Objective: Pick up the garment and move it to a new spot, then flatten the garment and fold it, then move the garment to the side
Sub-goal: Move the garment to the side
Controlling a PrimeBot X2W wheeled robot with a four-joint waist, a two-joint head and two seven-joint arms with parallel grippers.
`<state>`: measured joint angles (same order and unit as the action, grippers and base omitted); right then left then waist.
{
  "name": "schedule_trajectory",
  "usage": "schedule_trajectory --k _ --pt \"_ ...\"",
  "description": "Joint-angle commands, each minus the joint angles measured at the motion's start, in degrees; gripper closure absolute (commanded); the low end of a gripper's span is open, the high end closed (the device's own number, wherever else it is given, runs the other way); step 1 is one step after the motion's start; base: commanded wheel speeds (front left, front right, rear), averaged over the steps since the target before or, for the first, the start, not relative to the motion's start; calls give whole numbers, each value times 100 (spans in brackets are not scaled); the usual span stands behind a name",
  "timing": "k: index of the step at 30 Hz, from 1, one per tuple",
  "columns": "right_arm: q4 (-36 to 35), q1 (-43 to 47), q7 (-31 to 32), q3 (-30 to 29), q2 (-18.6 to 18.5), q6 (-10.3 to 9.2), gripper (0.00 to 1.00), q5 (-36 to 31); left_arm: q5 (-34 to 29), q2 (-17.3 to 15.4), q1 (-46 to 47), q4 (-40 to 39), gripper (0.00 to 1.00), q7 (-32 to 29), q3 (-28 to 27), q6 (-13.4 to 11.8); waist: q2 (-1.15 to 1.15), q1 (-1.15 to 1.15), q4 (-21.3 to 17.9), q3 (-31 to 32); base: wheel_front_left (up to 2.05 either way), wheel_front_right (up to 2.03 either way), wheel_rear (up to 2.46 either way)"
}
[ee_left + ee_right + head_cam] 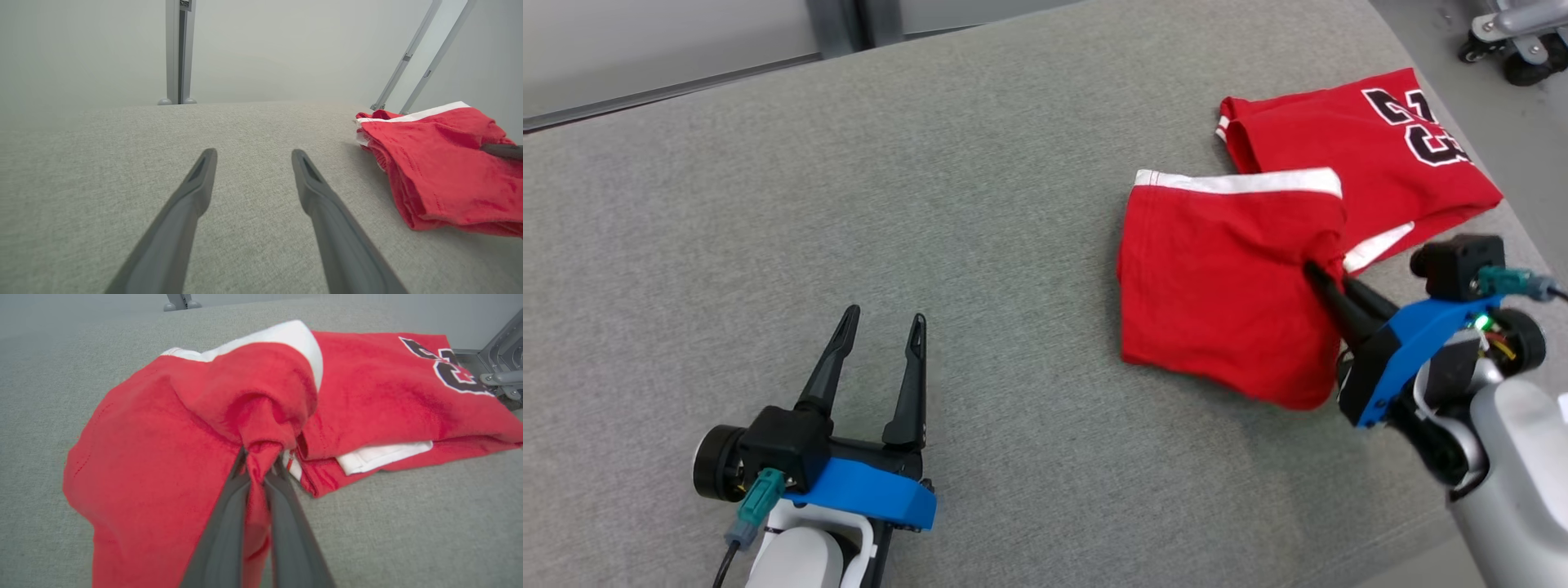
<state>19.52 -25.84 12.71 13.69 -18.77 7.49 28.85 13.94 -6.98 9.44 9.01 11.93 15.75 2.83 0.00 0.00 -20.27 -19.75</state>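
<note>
Red garment (1217, 278) — right edge, grey surface (931, 204) leftward

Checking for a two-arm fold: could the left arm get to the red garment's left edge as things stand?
Probably yes. The left tool is open above the grey cover, nothing lies between it and the garment, and the right tool grips only its right side.

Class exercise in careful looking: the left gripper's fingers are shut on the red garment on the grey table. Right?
No: the right gripper has its fingers shut on the red garment on the grey table; the right wrist view shows it.
</note>
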Motion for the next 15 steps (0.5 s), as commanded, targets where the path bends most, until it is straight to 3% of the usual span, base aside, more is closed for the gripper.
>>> schedule_trajectory --k 1,15 --pt "15 -141 44 -17 -76 0 100 -53 -13 -35 66 -33 0 -1 6 -28 0 0 59 -23 0 0 0" --pt "458 -1358 1076 -183 -1470 0 100 -323 -34 -104 81 -201 0 -93 108 -65 0 0 777 -245 0 0 0"
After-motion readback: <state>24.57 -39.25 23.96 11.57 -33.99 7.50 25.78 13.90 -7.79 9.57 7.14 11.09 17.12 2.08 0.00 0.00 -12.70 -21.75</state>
